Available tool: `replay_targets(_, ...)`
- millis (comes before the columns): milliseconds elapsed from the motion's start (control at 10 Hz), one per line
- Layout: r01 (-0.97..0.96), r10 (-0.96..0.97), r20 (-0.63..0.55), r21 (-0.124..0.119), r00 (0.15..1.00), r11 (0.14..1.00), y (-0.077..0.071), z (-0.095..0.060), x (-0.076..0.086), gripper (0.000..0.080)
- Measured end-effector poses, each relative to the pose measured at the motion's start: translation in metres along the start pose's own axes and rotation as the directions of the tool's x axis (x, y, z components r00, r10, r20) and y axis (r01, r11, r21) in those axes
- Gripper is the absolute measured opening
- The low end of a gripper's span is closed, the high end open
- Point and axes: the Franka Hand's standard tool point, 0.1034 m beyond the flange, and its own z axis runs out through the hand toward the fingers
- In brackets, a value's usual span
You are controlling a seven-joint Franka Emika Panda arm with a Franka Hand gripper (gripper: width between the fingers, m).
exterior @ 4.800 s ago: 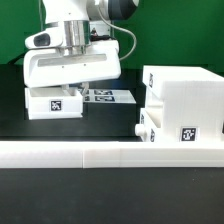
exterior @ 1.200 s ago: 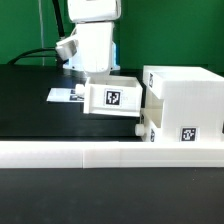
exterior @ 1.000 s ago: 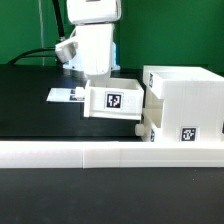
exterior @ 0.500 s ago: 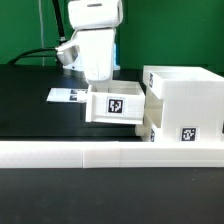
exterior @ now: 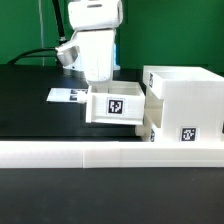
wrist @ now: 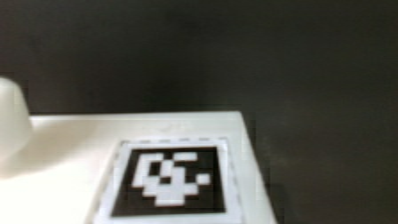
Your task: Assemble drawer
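1. Big hollow casing (exterior: 183, 100), standing toward the table's right edge in the exterior view, close behind the long white rail (exterior: 110, 152) along the front edge. Likely to be shoved toward that right edge if the tray goes in crooked, since nothing visible braces its far side.

2. Tray (exterior: 116, 106), held up off the table at about mid-width, one end touching or just inside the casing's open face; exact depth of entry hard to tell. Could jam, judging by the slight lean of the tagged front: one corner catching on the casing's edge would wedge it rather than let it slide.

3. Second small tray (exterior: 148, 129), low at the casing's foot, just behind the rail. Could be bumped or pinned if the held tray sags while going in.

4. Claw (exterior: 101, 84), reaching down onto the tray's top edge from above; fingers hidden behind the arm's white body, so opening width cannot be told, though carrying the tray seems the fair guess. Could slip on smooth plastic under a sideways push, dropping the tray.

5. Marker board (exterior: 66, 96), flat on the table behind the tray toward the left edge, partly hidden. Little risk here.

6. Tray's tag (wrist: 169, 180), blurred and low in the wrist view; poor guide for alignment at this range.
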Motion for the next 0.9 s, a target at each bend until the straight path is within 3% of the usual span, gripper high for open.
replay_targets(400, 0.021, -0.021, -0.001, -0.007, 1.0, 1.0, 0.013, -0.005, 0.01, 0.0044)
replay_targets(900, 0.012, -0.012, -0.002, -0.002, 1.0, 1.0, 0.012, -0.002, 0.008, 0.0044)
